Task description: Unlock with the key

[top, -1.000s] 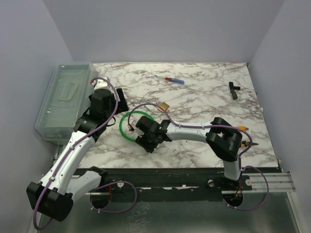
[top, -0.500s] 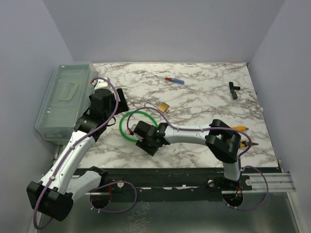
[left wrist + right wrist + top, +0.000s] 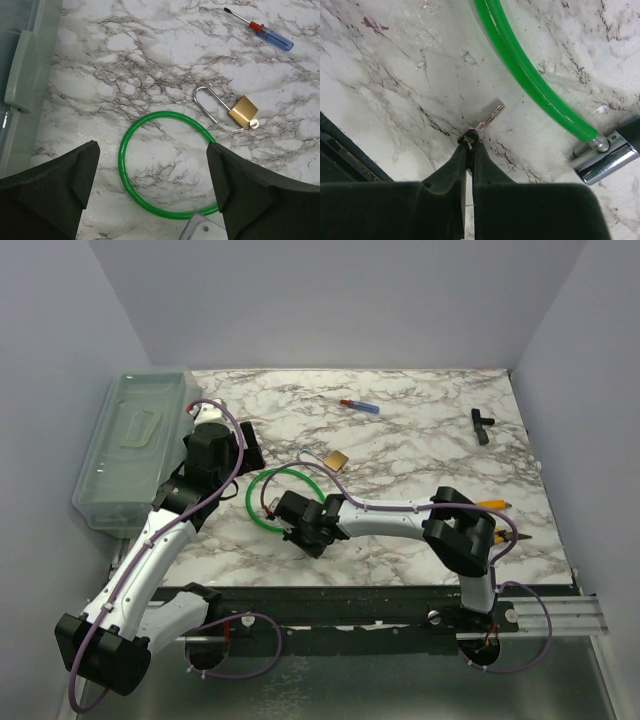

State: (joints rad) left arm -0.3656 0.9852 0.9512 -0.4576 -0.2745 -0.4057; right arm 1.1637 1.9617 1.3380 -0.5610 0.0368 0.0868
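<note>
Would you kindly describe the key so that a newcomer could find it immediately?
Start at the green cable ring on the marble table. Just outside its curve, the right pincer grips the small flat silvery metal key by its head. Unlike the chrome cable tip, it is thin and flat.

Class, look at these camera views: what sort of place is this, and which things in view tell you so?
Probably a robotics test bench: two arms bolted to a marble-patterned table inside plain walls, with practice props laid out: a brass padlock, a green cable, a screwdriver.

Overhead view faces down; both close wrist views share the green cable (image 3: 165, 165).
</note>
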